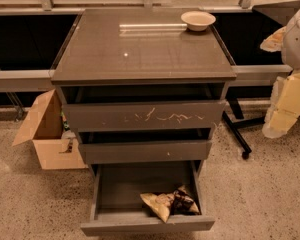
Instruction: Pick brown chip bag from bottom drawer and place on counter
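Counter (140, 49): 1 bowl (198, 20); bottom drawer (145, 225): 1 brown chip bag (170, 204); hand (287, 106) right (grip unclear).

- Only part of the robot shows, all of it at the far right edge of the view.
- The arm (297, 34) comes in from the upper right corner as a rounded white shell, cut off by the frame edge.
- Below that shell hangs the gripper (285, 109), a blocky shape in pale yellow and cream.
- The gripper points downward and leans a little to the left, its lower end narrowing to a rounded tip.
- It hovers in the air at about mid-height of the view, touching nothing that can be seen.
- Its right side runs out of the frame.
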Motion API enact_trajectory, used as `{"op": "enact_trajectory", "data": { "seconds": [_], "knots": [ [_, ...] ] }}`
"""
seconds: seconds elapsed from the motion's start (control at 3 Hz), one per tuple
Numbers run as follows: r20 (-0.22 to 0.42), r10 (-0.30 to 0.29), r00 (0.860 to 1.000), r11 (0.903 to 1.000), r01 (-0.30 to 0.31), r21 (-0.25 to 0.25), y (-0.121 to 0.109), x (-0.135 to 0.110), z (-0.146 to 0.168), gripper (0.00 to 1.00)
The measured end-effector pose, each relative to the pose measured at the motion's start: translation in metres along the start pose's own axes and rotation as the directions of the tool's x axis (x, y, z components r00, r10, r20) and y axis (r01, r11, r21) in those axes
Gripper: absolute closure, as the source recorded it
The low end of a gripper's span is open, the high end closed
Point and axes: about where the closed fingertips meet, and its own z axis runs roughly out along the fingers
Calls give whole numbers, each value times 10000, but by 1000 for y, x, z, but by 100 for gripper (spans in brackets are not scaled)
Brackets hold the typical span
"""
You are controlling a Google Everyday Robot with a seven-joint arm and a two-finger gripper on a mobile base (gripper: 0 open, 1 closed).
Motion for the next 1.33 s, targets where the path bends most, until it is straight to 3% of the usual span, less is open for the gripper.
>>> {"op": "enact_trajectory", "data": {
  "seconds": [0.33,0.67,1.0,1.33],
  "knots": [
    [85,-9,10000,10000,9,37,0,-1,0,0],
    [952,-126,9954,9996,149,-230,7,-9,30,0],
    [2572,-253,9660,9946,502,-909,28,-29,96,0],
    [4084,-183,9126,9831,909,-1590,50,-61,162,0]
  ]
}}
